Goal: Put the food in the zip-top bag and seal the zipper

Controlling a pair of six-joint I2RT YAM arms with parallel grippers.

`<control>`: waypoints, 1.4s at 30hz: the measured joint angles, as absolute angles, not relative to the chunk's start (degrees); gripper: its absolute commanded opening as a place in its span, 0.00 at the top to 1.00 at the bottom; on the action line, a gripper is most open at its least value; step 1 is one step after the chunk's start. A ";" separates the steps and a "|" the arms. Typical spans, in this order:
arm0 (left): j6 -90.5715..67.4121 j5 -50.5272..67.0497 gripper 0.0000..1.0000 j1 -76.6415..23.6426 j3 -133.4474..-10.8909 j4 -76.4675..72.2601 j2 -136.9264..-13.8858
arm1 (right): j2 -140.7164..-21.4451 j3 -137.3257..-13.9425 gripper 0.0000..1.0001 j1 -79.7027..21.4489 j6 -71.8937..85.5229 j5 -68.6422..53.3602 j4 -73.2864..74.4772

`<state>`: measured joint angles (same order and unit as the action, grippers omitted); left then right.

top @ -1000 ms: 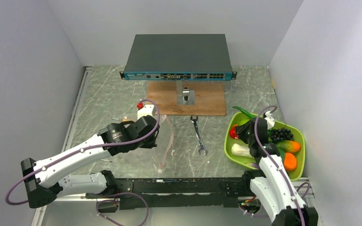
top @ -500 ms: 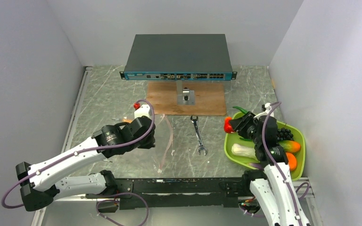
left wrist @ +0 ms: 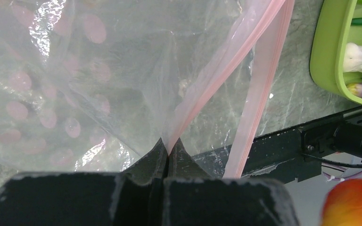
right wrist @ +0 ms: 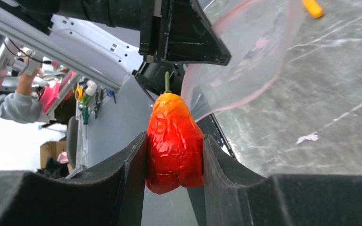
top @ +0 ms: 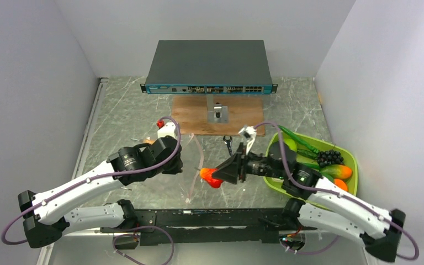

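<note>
Bag: thin crinkly clear plastic; red food: glossy w/ wrinkled skin.

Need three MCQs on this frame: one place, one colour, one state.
1. Where is the lime-green tray in the top view?
A) far right
B) far left
C) back centre
2. What colour is the zipper on the bag?
A) blue
B) pinkish-red
C) black
3. The right hand is:
A) open, empty
B) shut on the bag
C) shut on the red-orange toy food
Key:
1A, the tray lies at the right edge.
2B, the strip shows pink in the left wrist view.
3C, both fingers press the food's sides.
</note>
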<state>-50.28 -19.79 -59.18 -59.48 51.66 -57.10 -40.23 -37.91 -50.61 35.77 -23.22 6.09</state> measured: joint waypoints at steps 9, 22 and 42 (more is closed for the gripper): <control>-50.28 -18.96 1.00 -59.16 -59.48 51.62 -57.10 | -54.41 -41.19 1.00 -62.70 43.94 -3.92 4.27; -50.28 -16.32 1.00 -59.16 -59.72 49.95 -59.53 | -62.15 -51.42 0.70 -63.59 58.89 15.14 9.82; -50.94 -16.40 1.00 -59.16 -60.12 49.25 -52.84 | -60.82 -50.59 0.41 -66.54 48.49 16.43 9.54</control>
<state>-50.94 -16.40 -59.16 -60.12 49.25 -52.84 -60.82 -50.59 -66.54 48.49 16.43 9.54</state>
